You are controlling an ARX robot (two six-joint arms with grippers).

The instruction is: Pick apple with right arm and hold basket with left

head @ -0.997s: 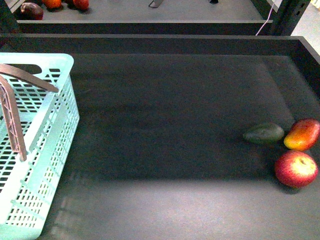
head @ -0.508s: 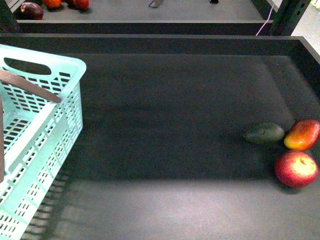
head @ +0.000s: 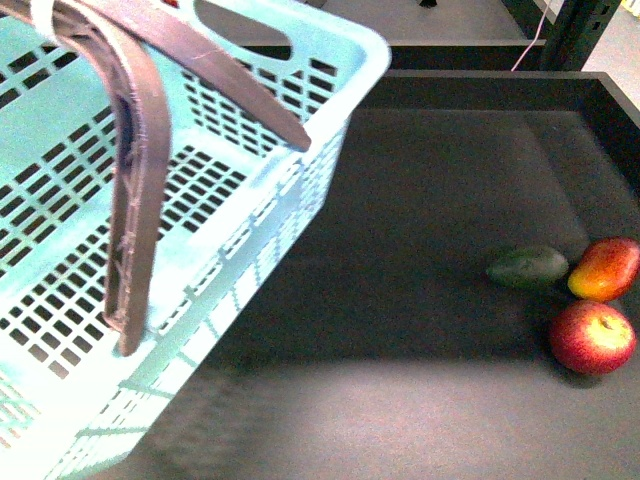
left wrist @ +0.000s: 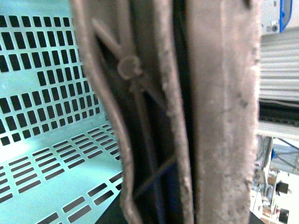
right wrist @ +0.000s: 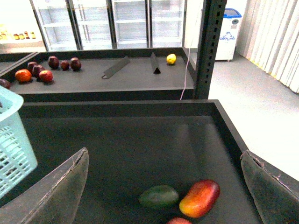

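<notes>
The turquoise basket (head: 230, 240) hangs tilted over the left of the dark tray, its brown handles (head: 135, 200) up close in the front view. In the left wrist view one brown handle (left wrist: 219, 116) fills the picture in front of the lattice wall (left wrist: 42, 93); my left gripper is shut on the basket and its fingers are hidden. The red apple (head: 592, 337) lies at the right, nearest the front; only its top (right wrist: 178, 220) shows in the right wrist view. My right gripper (right wrist: 164, 155) hovers open above the fruit, apart from it, with nothing between its fingers (right wrist: 56, 191).
A red-orange mango-like fruit (head: 604, 268) and a dark green oval fruit (head: 527, 267) lie just behind the apple, close together. The tray's raised wall (head: 480, 88) runs along the back and right. A farther shelf holds several red fruits (right wrist: 37, 74) and a lemon (right wrist: 171, 59); a post (right wrist: 208, 46) stands at the corner.
The basket has risen, tilted and swung right and toward the camera, now covering the left half of the front view. The three fruits have not moved.
</notes>
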